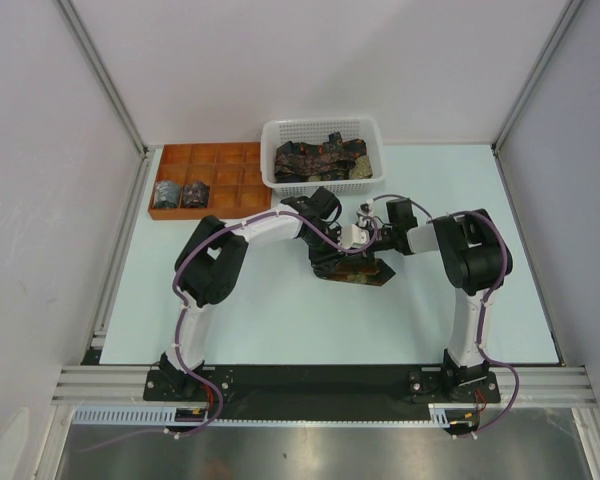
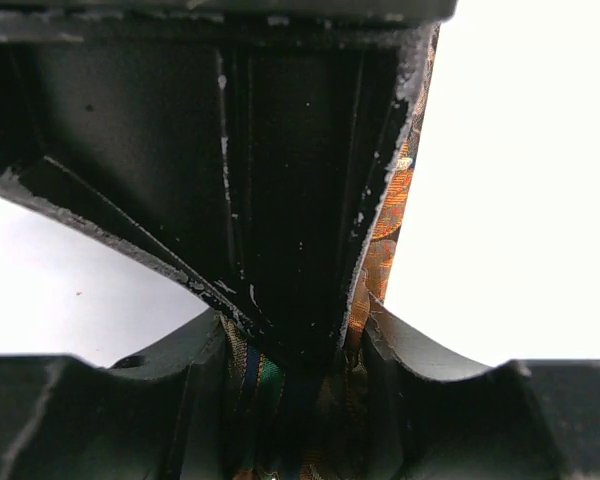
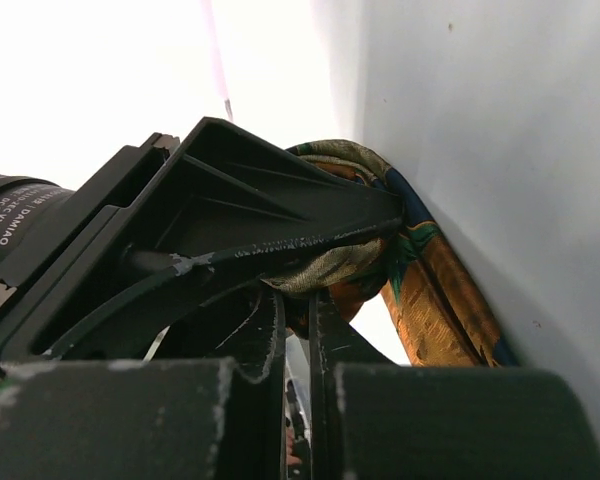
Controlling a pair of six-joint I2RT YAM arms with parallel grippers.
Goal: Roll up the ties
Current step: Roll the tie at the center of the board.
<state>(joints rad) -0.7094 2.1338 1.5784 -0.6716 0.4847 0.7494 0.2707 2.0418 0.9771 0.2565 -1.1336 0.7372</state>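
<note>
Tie point(image 1: 352, 268) is held at worktop point(image 1: 260, 320) centre between both arms: left end effector point(image 1: 330, 243) is part-closed on a thick wad of it, right end effector point(image 1: 370, 237) is clamped near flat, apparently on a thin fold. That thin pinch is the weak point; slick fabric could be pulled free under tension and the roll would be loosened.

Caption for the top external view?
Left end effector and right end effector meet on a patterned tie; more ties in the white basket, two rolled ties in the orange tray.
</note>
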